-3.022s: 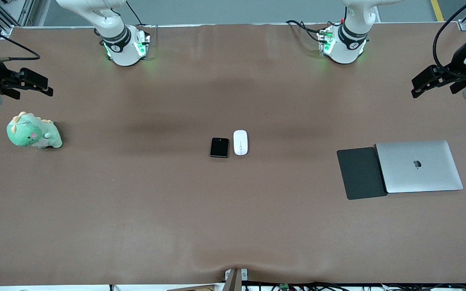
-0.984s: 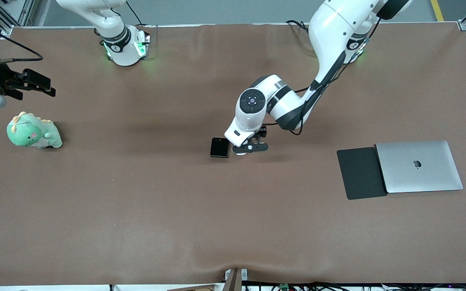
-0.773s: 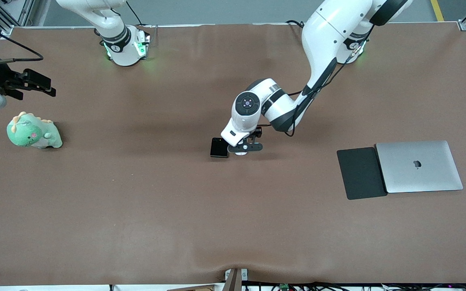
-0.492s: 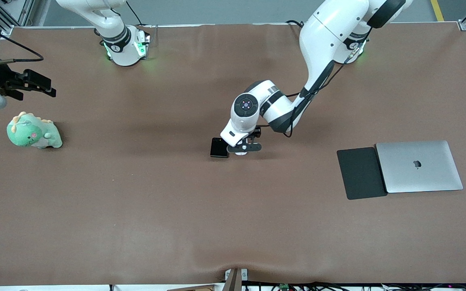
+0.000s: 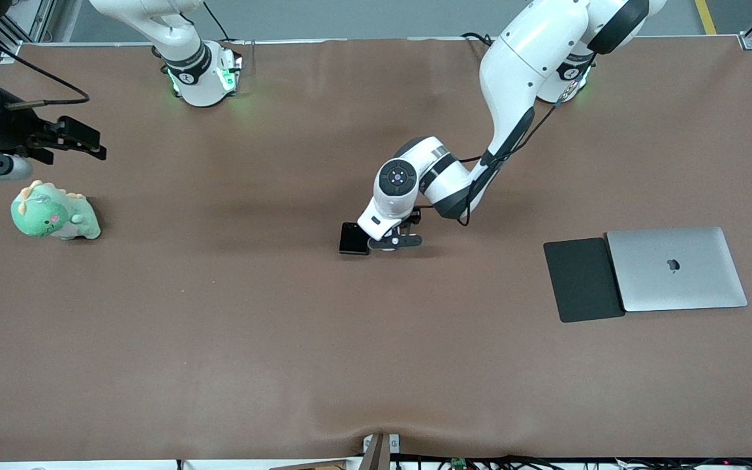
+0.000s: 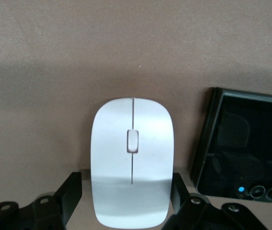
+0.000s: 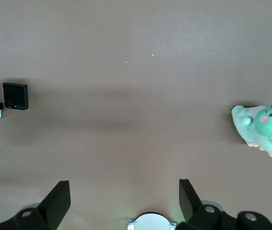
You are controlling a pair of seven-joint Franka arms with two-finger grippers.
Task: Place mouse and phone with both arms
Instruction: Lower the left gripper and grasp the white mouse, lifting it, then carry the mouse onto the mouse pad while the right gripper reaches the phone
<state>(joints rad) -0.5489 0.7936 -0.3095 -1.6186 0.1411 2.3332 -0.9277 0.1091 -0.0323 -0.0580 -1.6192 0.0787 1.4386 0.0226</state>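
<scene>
1. The counter (image 5: pixel 219 326) carried the phone (image 5: pixel 354 238); the left arm hid the mouse (image 6: pixel 131 158) from the front, though both wrist views showed it beside the phone.
2. The left pincer (image 6: pixel 126 189) straddled the mouse, fingers (image 6: pixel 71 192) spread, not gripping.
3. The right pincer (image 7: pixel 124 199) waited wide open, holding nothing, near the plush toy (image 5: pixel 54 213).

the left gripper (image 6: pixel 126 201) sits low at mid-surface, its fingers (image 6: pixel 68 194) spread to either side of the mouse (image 6: pixel 132 163). the phone (image 5: pixel 354 238) lies just beside the mouse toward the right arm's end, leaving only a narrow gap for a finger there. the right gripper (image 5: pixel 79 140) hangs open over the surface's (image 5: pixel 219 339) edge, near the green plush toy (image 5: pixel 54 213). the black pad (image 5: pixel 583 279) and laptop (image 5: pixel 676 268), touching, occupy the left arm's end. the surface nearer the front camera is bare.
</scene>
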